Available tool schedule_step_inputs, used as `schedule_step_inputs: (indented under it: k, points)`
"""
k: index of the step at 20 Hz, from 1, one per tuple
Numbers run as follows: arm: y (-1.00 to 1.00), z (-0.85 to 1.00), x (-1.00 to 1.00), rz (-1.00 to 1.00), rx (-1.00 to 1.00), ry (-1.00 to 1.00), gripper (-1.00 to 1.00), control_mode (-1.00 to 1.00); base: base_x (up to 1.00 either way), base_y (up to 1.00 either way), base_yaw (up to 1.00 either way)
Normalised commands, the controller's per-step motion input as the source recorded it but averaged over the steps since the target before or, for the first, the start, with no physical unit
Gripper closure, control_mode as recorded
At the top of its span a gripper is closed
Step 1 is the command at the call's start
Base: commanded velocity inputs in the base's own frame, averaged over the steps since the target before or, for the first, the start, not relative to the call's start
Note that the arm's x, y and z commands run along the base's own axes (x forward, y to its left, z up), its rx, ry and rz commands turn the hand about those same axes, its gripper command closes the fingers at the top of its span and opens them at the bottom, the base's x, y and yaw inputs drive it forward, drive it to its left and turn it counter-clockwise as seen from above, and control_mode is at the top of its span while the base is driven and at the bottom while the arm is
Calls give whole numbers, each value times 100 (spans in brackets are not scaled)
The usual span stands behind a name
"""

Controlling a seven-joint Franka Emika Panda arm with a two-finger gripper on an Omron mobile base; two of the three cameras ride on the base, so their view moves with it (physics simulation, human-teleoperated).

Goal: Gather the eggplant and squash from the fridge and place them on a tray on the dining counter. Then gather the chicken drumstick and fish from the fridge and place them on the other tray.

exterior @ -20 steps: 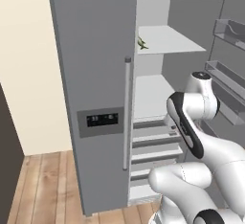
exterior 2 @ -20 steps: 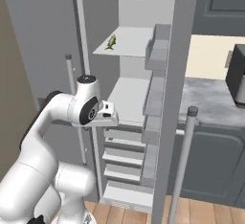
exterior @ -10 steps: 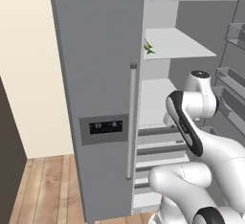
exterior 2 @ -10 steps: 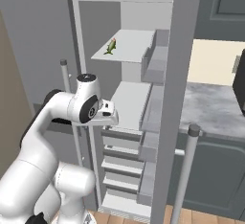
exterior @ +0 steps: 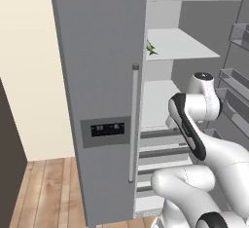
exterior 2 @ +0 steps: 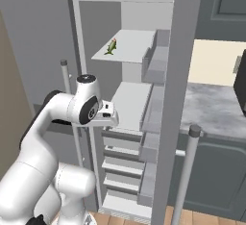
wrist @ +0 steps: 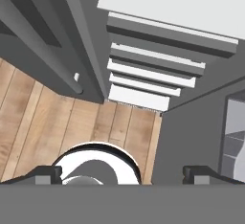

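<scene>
Facing the open fridge (exterior 2: 163, 51), fingers (wrist: 48, 174) spread wide and gripping nothing, pointing down at the wooden floor (wrist: 43, 122) and the lower drawers (wrist: 143, 82). Seeing one green thing (exterior 2: 111, 47), perhaps the fish, lying on the upper shelf (exterior 2: 129, 46) near its front left edge; no telling where the eggplant and squash are. Needing, by the look of it, lifting the hand well above the middle shelf (exterior 2: 127, 99), tilting it forward, keeping clear of the door (exterior: 97, 76) and its handle (exterior: 132, 124) while reaching in.
</scene>
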Motion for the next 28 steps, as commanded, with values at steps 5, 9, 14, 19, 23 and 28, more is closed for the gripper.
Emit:
schedule_step_inputs:
  k: [5,9,14,19,23,28]
  points:
    - [0,0,0,1,0,0,-100,-100,0,-1,3]
    - [-6,29,-1,0,0,-10,-100,-100,0,0,0]
    - [-7,39,2,0,0,-14,-100,-100,0,0,0]
    - [-1,38,7,0,0,-30,-100,-100,0,0,0]
    - [0,45,26,-2,0,-26,-100,-100,0,0,0]
    - [2,76,47,-5,0,-8,-100,-100,0,0,0]
